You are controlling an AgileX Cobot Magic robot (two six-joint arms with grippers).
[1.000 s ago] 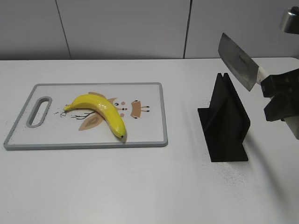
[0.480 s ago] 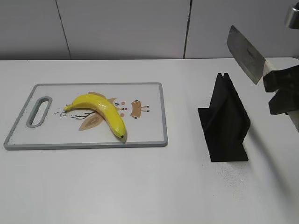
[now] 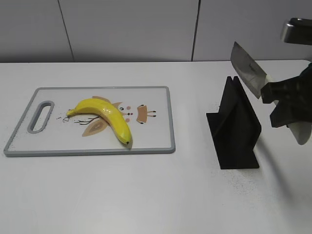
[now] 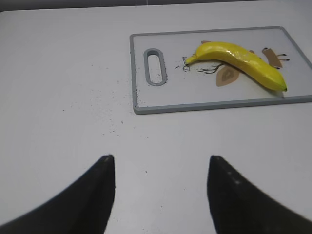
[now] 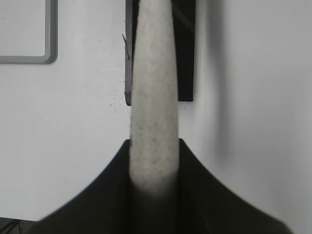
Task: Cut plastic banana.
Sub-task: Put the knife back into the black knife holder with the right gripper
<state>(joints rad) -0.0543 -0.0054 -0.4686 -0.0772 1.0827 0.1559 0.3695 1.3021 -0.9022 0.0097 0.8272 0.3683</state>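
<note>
A yellow plastic banana (image 3: pixel 105 117) lies on the grey-rimmed cutting board (image 3: pixel 161 146) at the left; it also shows in the left wrist view (image 4: pixel 241 62), on the board (image 4: pixel 214 105). My right gripper (image 3: pixel 280 102) is shut on the pale handle (image 5: pixel 153 97) of a cleaver, whose steel blade (image 3: pixel 247 73) tilts up to the left, above the black knife stand (image 3: pixel 234 126). My left gripper (image 4: pixel 160 163) is open and empty over bare table, apart from the board; it is out of the exterior view.
The black knife stand (image 5: pixel 184 48) sits right of the board, under the held cleaver. The board has a handle slot (image 3: pixel 41 117) at its left end. The white table runs back to a grey wall.
The right gripper with the cleaver rose, then came down and a little to the left, back above the stand. Banana and board have not moved.
</note>
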